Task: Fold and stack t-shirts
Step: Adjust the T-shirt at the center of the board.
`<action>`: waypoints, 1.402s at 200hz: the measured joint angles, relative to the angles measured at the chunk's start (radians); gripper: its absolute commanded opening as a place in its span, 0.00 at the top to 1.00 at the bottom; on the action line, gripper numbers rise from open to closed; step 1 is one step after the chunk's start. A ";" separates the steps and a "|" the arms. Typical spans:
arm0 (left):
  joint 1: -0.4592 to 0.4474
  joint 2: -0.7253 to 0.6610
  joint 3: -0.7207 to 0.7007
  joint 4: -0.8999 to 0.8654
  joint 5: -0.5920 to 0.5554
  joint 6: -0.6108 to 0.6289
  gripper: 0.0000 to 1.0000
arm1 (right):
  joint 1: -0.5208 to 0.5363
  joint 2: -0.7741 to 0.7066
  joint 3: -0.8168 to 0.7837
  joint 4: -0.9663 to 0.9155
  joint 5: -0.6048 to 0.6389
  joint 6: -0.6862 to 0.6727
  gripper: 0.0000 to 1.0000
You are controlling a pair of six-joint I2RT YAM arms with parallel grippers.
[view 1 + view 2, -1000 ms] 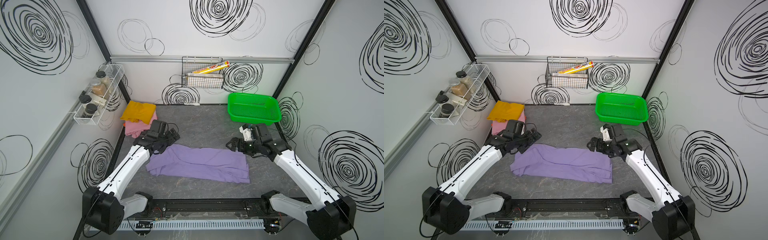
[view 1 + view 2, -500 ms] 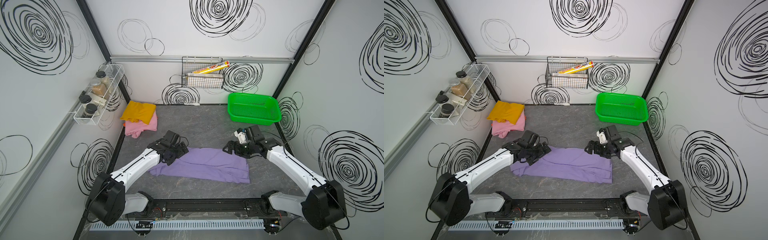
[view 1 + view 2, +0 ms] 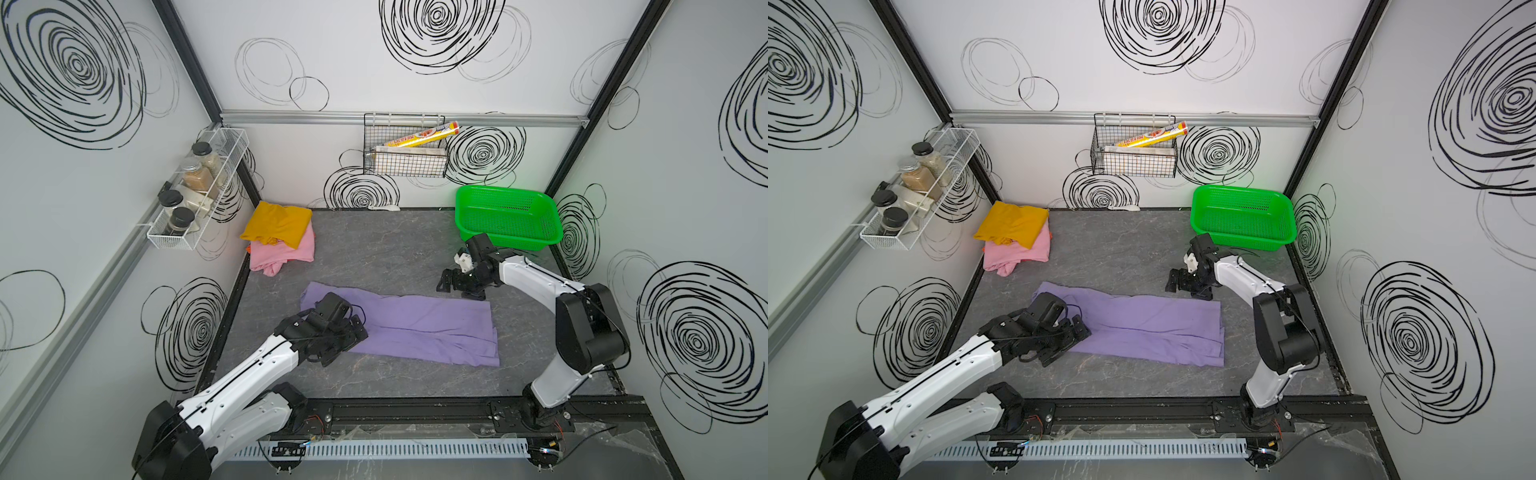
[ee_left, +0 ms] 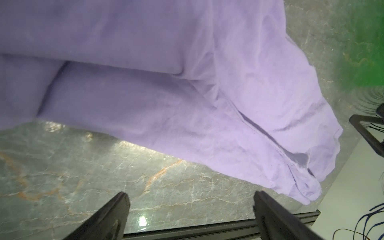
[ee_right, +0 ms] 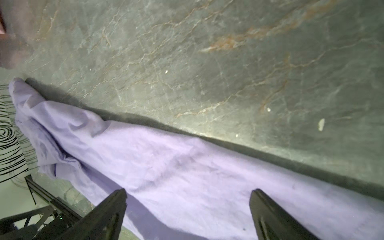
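Lavender t-shirt (image 3: 419, 328) lies as a long folded strip across mid-desk (image 3: 374, 249). Left claw (image 3: 347, 345) is spread wide and empty at its left end. Right claw (image 3: 459, 287) is wide too, just behind the right end. Yellow t-shirt (image 3: 278, 224) tops the pink t-shirt (image 3: 286, 253) in the back-left corner.

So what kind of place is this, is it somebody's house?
Probably not a house: it looks like a robot practice booth. A left arm and a right arm stand on a black rail, swirl-painted panels wall it in, and a purple t-shirt lies on the table.
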 measured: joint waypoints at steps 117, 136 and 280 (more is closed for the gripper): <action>0.000 0.069 -0.089 -0.037 -0.093 -0.062 0.01 | -0.064 0.113 0.006 0.028 0.031 -0.045 0.03; 0.001 0.120 -0.091 -0.005 -0.111 -0.063 0.01 | -0.064 0.109 0.001 0.028 0.029 -0.046 0.03; 0.131 0.453 0.050 0.109 -0.201 0.046 0.01 | -0.049 -0.073 -0.219 0.021 -0.010 -0.047 0.00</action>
